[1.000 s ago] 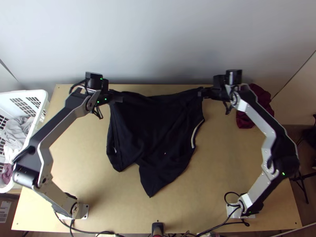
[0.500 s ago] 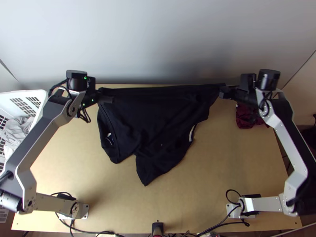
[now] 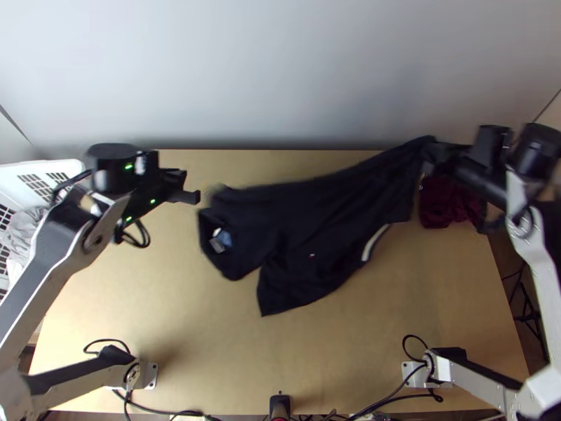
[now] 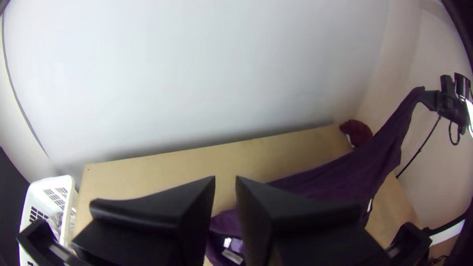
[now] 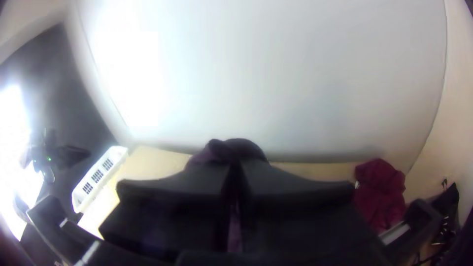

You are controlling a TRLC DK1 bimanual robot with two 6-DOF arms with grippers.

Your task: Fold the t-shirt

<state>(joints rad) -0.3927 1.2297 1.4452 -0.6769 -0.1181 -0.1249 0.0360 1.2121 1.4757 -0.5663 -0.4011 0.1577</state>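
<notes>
T-shirt: black in the top view, purple in the left wrist view; located over the middle and far right of the table, unevenly spread, with creases. Its far edge slants up toward the far right, where one corner is raised and drawn into a narrow taper at my right claw. A loose corner points toward the near side. A white strip shows along the right edge; pale labels show in the dark opening at the left end. Right claw: fingers clamped on the raised corner, with gathered fabric visible between and beyond them. Left claw: positioned at far left, just beside the shirt's left end and separate from it. In the left wrist view, the fingers of this left claw stand apart, with a gap between the tips and no fabric gripped. Adjacent items: maroon cloth, bunched at far right, near my right claw; white basket at far left, containing grey cloth.
</notes>
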